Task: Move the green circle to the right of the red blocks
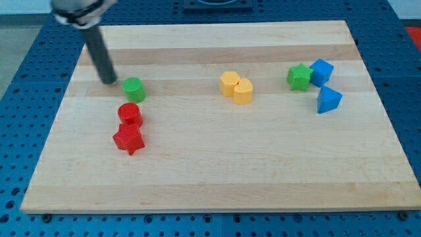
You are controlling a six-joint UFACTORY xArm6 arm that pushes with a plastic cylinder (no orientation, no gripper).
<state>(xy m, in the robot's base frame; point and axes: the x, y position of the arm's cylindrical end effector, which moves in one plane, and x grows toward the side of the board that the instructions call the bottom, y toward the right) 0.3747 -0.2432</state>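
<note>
Wooden board (217, 178); green circle (134, 88) upper left, upright, round, no long axis; my tip (109, 81) just left, grasping nothing.

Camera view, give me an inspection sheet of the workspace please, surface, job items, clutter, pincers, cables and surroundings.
Surface: pale wooden board, flat, lying on a blue perforated table.
Job's things: green circle just above the red circle; red star below it, touching.
Clutter: two yellow blocks touching at centre; green star against a blue block; blue triangular block below them.
Pincers: none fitted; my tip sits just left of the green circle, slightly above it.
Cables: nothing seen.
Surroundings: the blue table around the board, grey floor beyond its top corners.
</note>
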